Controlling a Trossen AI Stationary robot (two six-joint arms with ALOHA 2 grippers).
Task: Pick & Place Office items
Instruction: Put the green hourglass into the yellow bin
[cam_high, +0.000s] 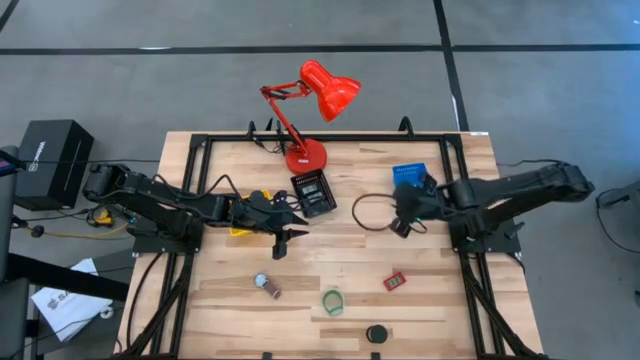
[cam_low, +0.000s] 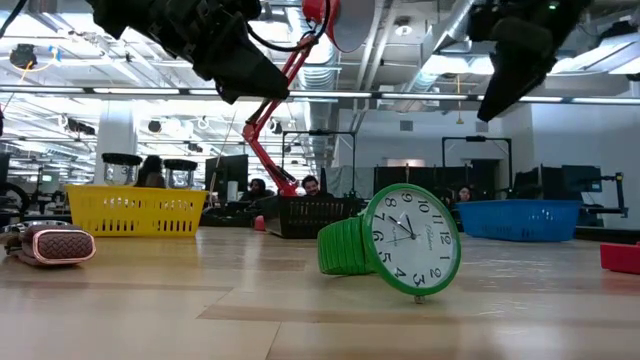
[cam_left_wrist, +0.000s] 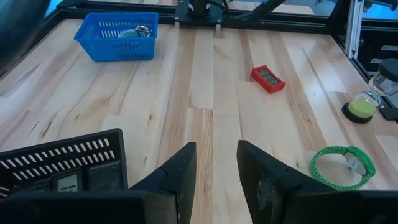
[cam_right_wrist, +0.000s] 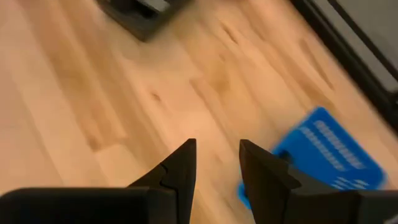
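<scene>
A green wristwatch (cam_high: 333, 301) lies on the table near its front edge; it also shows in the low view (cam_low: 400, 245) and the left wrist view (cam_left_wrist: 343, 167). A small red rectangular piece (cam_high: 396, 281) lies to its right and shows in the left wrist view (cam_left_wrist: 268, 79). A black round puck (cam_high: 376, 333) sits at the front edge. A small pink and white item (cam_high: 268, 287) lies left of the watch. My left gripper (cam_high: 285, 238) hovers open and empty beside the black mesh tray (cam_high: 312, 192); its fingers show in its wrist view (cam_left_wrist: 216, 146). My right gripper (cam_high: 402, 226) hovers open and empty (cam_right_wrist: 217, 144) in front of the blue tray (cam_high: 412, 178).
A red desk lamp (cam_high: 315, 100) stands at the table's far edge behind the black tray. A yellow tray (cam_high: 245, 215) lies partly under my left arm. A dark loop of cord (cam_high: 370, 212) lies between the two grippers. Bare wood lies between the trays and the front items.
</scene>
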